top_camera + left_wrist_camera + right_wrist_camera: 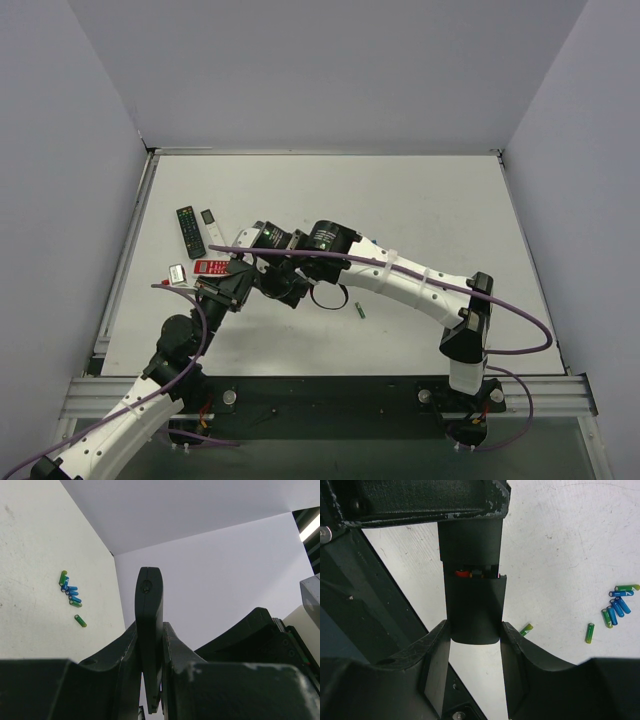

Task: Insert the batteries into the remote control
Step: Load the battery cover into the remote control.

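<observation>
1. Left gripper (150, 647), lower centre of the left wrist view: jaws clamped together on the remote control (148, 600), a slim black bar seen edge-on and standing up out of the grip.
2. Right gripper (474, 627), lower centre of the right wrist view: jaws part-way apart, one finger against each side of the bar's near black section. Whether that section is body or cover cannot be told.
3. A narrow gap crosses the bar at the middle of that view. An orange-red battery (462, 573) shows inside it.
4. In the top view both grippers meet left of centre, holding the remote control between them above the table (430, 200).
5. One green battery (358, 309) lies on the table just right of the grippers.
6. Loose batteries (616, 605), blue and green, lie clustered at the right edge of the right wrist view.
7. Red-and-white remote (211, 267) lies just beside the left gripper.
8. Farther, upper left: black buttoned remote (190, 230) and, just beside it, a slim white remote (208, 216).
</observation>
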